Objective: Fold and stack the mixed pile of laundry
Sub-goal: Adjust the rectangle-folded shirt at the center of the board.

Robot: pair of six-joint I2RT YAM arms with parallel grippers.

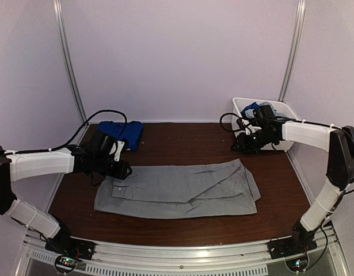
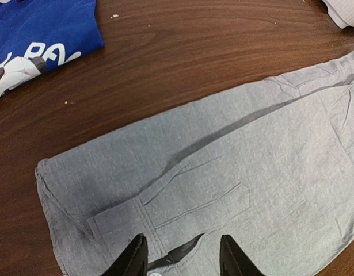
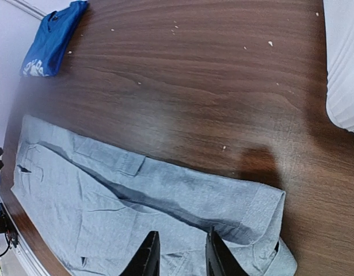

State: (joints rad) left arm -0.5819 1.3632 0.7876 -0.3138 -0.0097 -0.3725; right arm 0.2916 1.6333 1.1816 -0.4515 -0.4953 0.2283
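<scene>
A large light-grey garment (image 1: 177, 190) lies spread flat across the middle of the table. It also fills the left wrist view (image 2: 251, 161) and the lower part of the right wrist view (image 3: 136, 195). A folded royal-blue garment with white print (image 1: 122, 132) lies at the back left (image 2: 38, 40) (image 3: 50, 40). My left gripper (image 1: 122, 169) hovers over the grey garment's left end by a sleeve cuff, its jaws (image 2: 182, 261) open with nothing between them. My right gripper (image 1: 244, 141) hangs above the garment's far right corner, its jaws (image 3: 181, 256) open by a narrow gap and holding nothing.
A white plastic bin (image 1: 283, 109) stands at the back right with blue cloth (image 1: 251, 107) showing in it; its wall (image 3: 343, 63) is close to the right gripper. Bare brown tabletop (image 1: 188, 144) lies between the blue garment and the bin. Walls enclose the table on three sides.
</scene>
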